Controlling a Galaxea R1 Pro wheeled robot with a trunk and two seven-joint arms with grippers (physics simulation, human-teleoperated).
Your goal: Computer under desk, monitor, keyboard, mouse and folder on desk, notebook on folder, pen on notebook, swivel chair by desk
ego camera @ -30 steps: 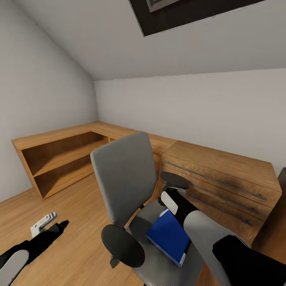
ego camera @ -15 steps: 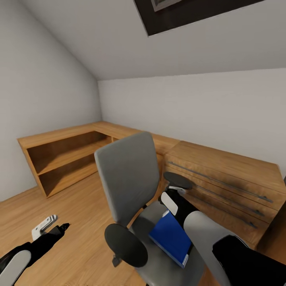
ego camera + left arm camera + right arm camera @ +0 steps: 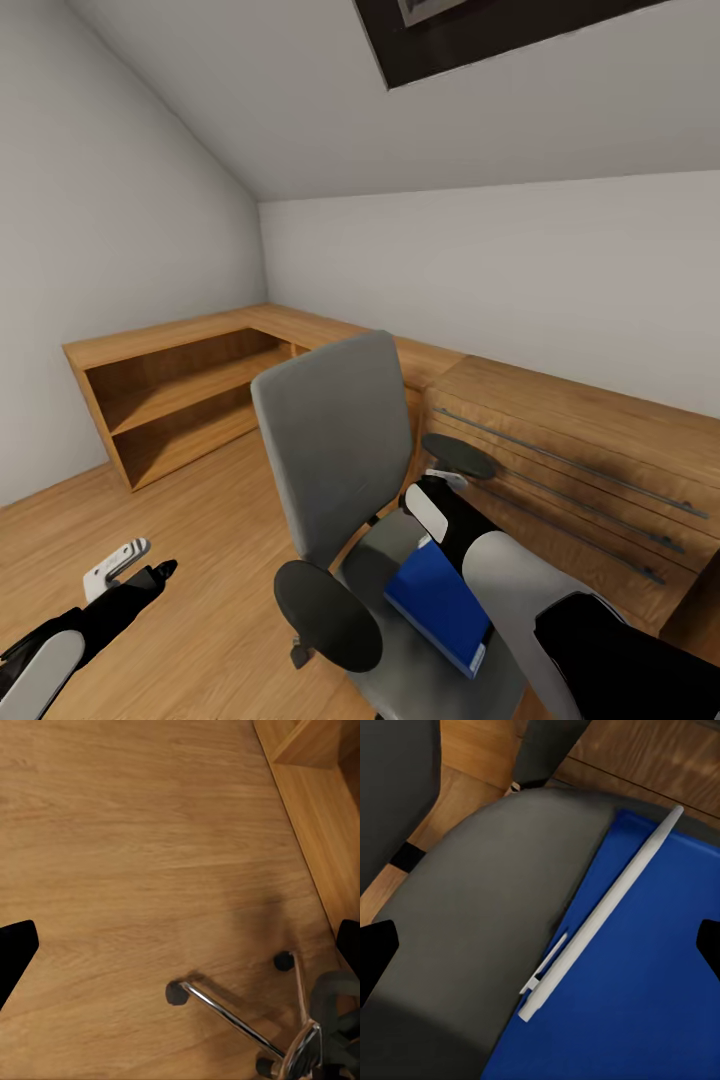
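Comparing views: the whole head picture has slid sideways over the last second, shelf unit (image 3: 180, 400) and chair alike, so the camera has turned a little; the things themselves have not shifted against each other.
Chair: the swivel chair (image 3: 335, 450) stands beside the wooden drawer unit (image 3: 570, 450), grey back upright, one black armrest (image 3: 327, 629) nearest the camera; its chrome legs and castors (image 3: 177, 991) show on the wooden floor (image 3: 135, 840) in the left wrist view.
Folder: the blue folder (image 3: 437, 603) lies on the seat, just under the right forearm, in the same place on the seat as a second ago.
Pen: a pale pen (image 3: 604, 911) lies slantwise on the folder (image 3: 645, 990), its clip end at the folder's edge by the grey seat (image 3: 472, 922).
Right gripper: the right gripper (image 3: 540, 945) hangs over the folder and pen with its fingers spread wide, released and holding nothing; its fingertips (image 3: 375, 952) sit at the two sides of the wrist picture.
Left gripper: the left gripper (image 3: 125, 563) hovers low over the floor, well apart from the chair, also spread and empty.
Meaning for the task: nothing is lifted yet. My judgement is that the right arm is set for a pick from the seat, and the pen looks the likelier first target, since lifting the folder beneath it could roll it off.
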